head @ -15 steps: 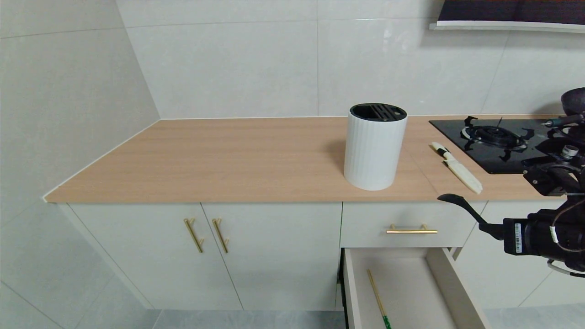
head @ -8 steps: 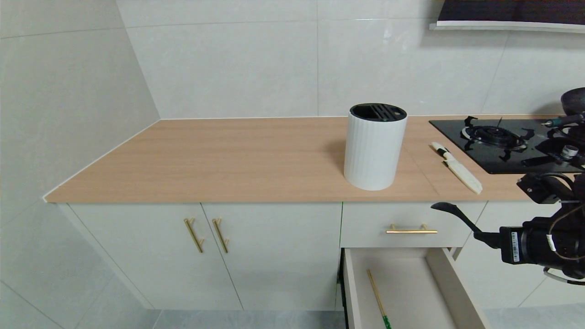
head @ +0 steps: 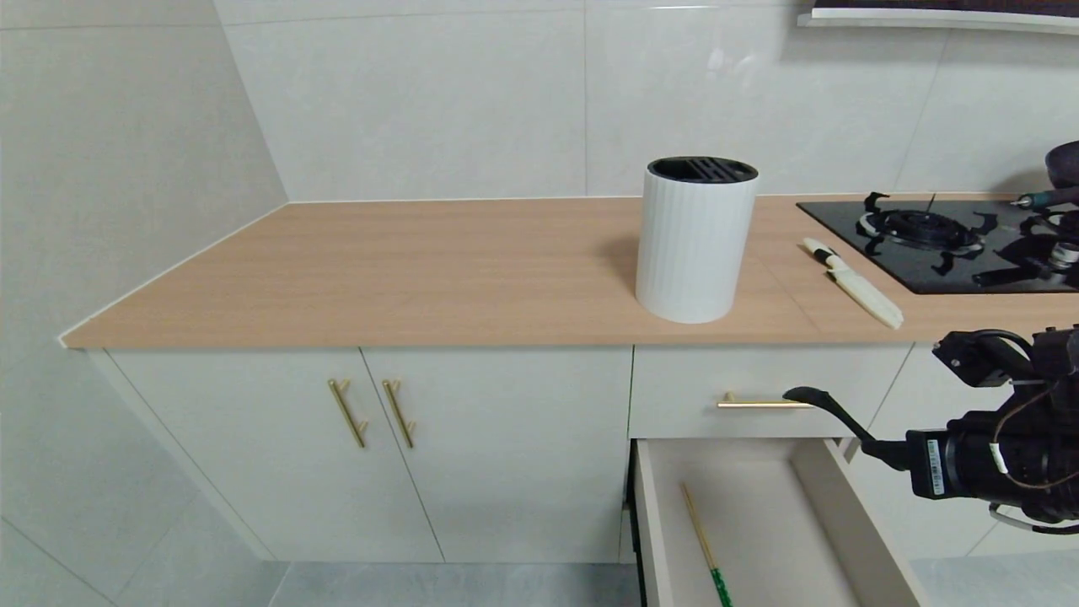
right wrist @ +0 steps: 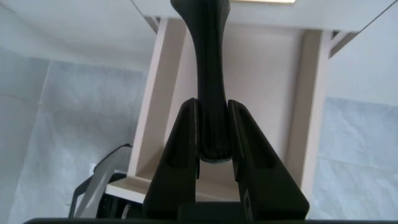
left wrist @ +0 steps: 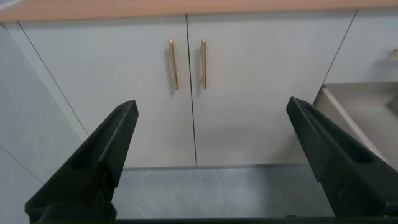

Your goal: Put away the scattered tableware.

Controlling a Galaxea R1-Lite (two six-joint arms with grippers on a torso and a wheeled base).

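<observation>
Change: the right claw (head: 892,448) has come lower against the bench (head: 421,270). The black utensil (head: 830,413) now has its tip level with the upper drawer's handle (head: 759,405), not with the bench's front edge. The head camera has tilted too, so the shift of the bench itself is no move.
Right claw: clamped on the utensil's handle, with the utensil held roughly level and its tip forward, probably so it can go lengthwise into the drawer.
Open drawer (head: 653,523): pulled out below the bench's front edge, directly under the utensil. A pair of chopsticks (head: 700,539) already lies along its floor.
Left claw (left wrist: 211,109): spread wide and empty, low before the cabinet doors (left wrist: 249,74).
Knife (head: 856,291): on the bench near its front edge, between the white holder (head: 695,253) and the stove (head: 927,244), not yet put away.
Next: lower the utensil beside the chopsticks, keeping clear of the drawer's wall.
</observation>
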